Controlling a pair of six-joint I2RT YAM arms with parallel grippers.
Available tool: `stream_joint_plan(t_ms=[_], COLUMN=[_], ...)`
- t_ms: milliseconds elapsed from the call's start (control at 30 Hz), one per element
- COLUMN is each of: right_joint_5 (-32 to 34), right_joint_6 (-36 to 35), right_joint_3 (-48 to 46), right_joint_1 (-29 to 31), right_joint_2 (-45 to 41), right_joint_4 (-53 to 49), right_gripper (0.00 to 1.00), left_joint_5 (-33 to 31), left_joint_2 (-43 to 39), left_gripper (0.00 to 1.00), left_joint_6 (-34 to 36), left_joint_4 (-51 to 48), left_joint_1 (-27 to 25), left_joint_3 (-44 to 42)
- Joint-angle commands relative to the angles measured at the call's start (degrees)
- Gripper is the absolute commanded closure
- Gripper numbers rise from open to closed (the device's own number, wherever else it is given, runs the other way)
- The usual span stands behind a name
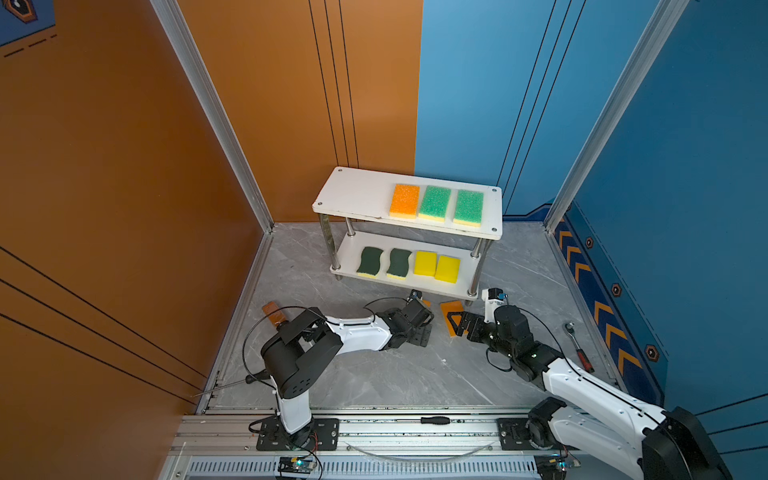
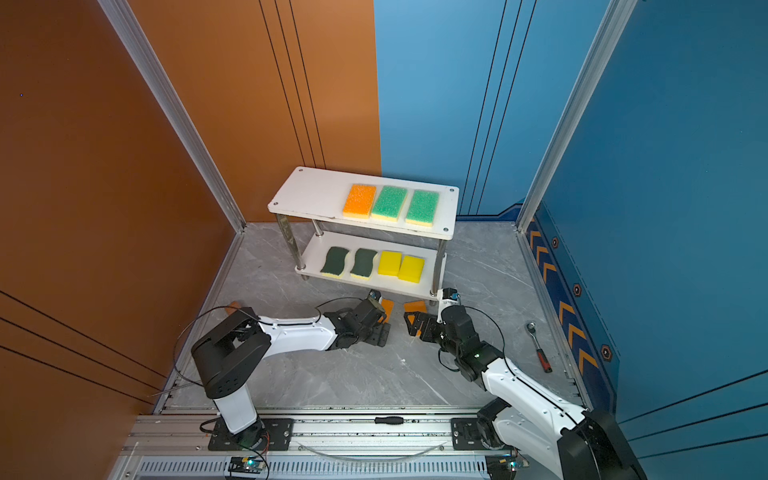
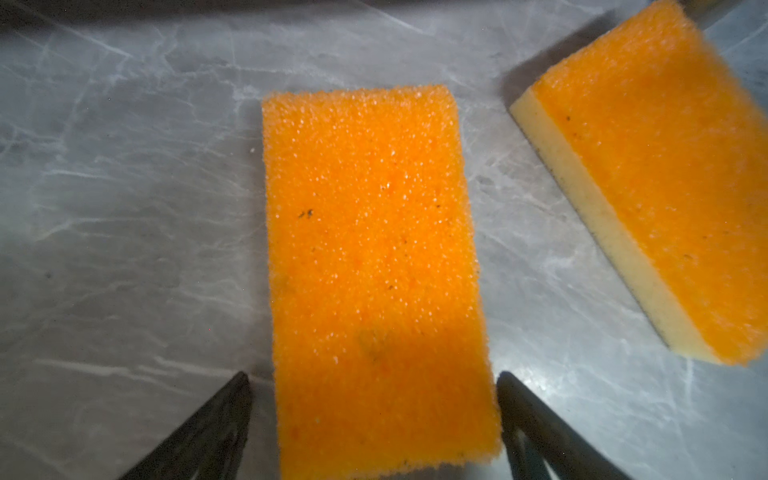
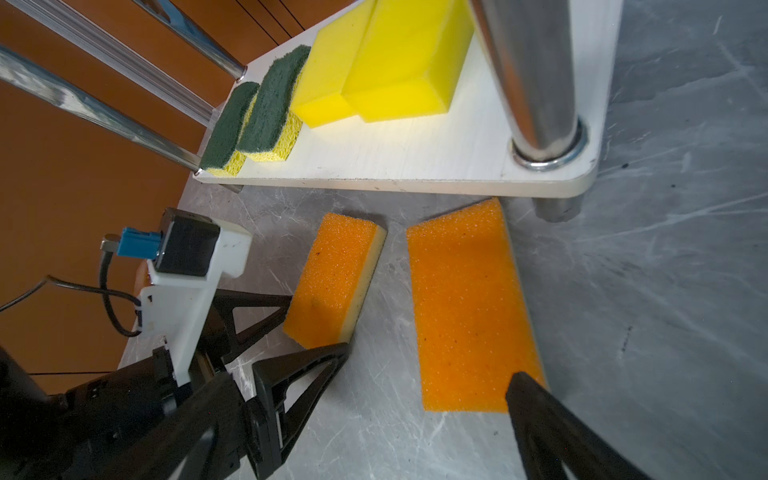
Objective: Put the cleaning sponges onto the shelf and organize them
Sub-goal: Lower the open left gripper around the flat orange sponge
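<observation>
The white two-tier shelf [image 1: 357,191] holds an orange-topped sponge [image 1: 404,200] and two light-green ones [image 1: 434,203] on top. Two dark-green sponges [image 1: 370,262] and two yellow ones [image 1: 425,263] lie on the lower board [image 4: 415,153]. Two more orange sponges lie on the floor in front. My left gripper [image 3: 374,376] is open and straddles one of them [image 3: 370,249], with a gap at the left finger only. The other orange sponge [image 4: 465,299] lies beside it. My right gripper [image 4: 374,390] is open over that sponge's near end, with one fingertip [image 4: 523,386] overlapping its corner.
A red-handled ratchet [image 1: 577,345] lies on the floor at the right. A black screwdriver [image 1: 434,420] rests on the front rail. A brown block [image 1: 274,313] and a thin tool [image 1: 232,384] sit by the left wall. A shelf post [image 4: 536,83] stands close to my right gripper.
</observation>
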Motion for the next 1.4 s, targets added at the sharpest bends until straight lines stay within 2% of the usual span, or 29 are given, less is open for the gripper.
stream_joint_plan(t_ms=[0,233,267,667,900,1367], right_joint_5=[0.77,0.85,0.79,0.85,0.66,0.54], right_joint_6=[0.78,0.93,0.99,0.95,1.02,1.07], right_joint_3=[-0.86,-0.93,-0.86,-0.84,-0.93,-1.03], right_joint_1=[-0.36,-0.36,-0.36,-0.45,-0.55,-0.62], right_joint_2=[-0.70,-0.70,-0.70,-0.26,0.26,0.44], right_joint_4=[-0.51,-0.42,-0.41,-0.10,0.34,0.47], right_gripper=[0.00,0.00,0.00,0.00,0.00,0.00], left_joint_5=[-0.63,-0.82,-0.81,-0.11,1.29,2.29], left_joint_2=[0.99,1.70,1.78,2.36,2.06,-2.31], left_gripper=[0.09,0.12,0.17,0.30,0.44,0.48], left_joint_6=[0.94,0.94,0.95,0.88,0.53,0.06], left_joint_4=[-1.46,-2.69,-2.71,-2.93,-2.86,-4.91], left_joint_1=[0.45,0.49,0.49,0.55,0.86,0.88], left_joint_3=[1.66,2.41,2.41,2.94,2.95,2.18])
